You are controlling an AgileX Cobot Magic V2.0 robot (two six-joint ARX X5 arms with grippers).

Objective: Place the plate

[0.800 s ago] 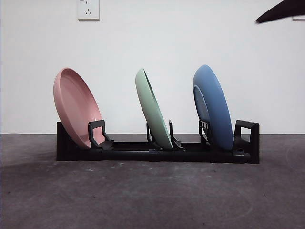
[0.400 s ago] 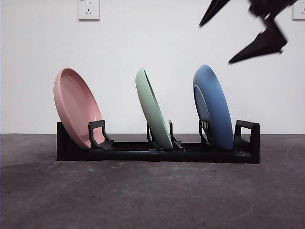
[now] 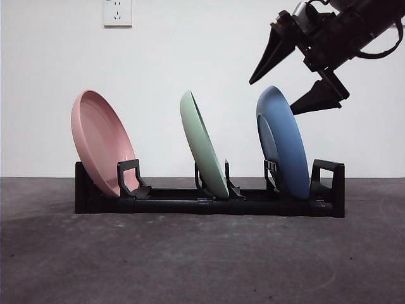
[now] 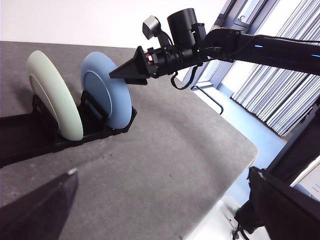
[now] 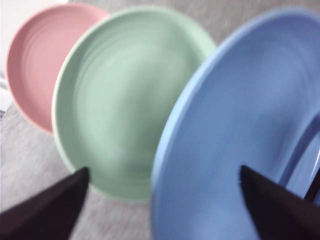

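A black rack [image 3: 209, 204] holds three plates on edge: a pink plate [image 3: 101, 145] on the left, a green plate [image 3: 204, 145] in the middle and a blue plate [image 3: 283, 142] on the right. My right gripper [image 3: 271, 99] reaches down from the upper right and is open, one jaw on each side of the blue plate's top rim, without touching it. In the right wrist view the right gripper [image 5: 164, 170] frames the blue plate [image 5: 240, 120], with the green plate [image 5: 120, 110] and pink plate [image 5: 35, 60] behind. My left gripper [image 4: 162, 172] hangs open and empty, away from the rack [image 4: 30, 135].
The rack stands on a dark grey table whose edge [image 4: 220, 135] drops off beyond the blue plate [image 4: 107, 97]. A white wall with a socket [image 3: 117, 12] stands behind. Bare tabletop lies in front of the rack.
The right arm has come down from the top right corner and leftward, and its open jaws now hang at the blue plate's top rim. The plates have not moved.
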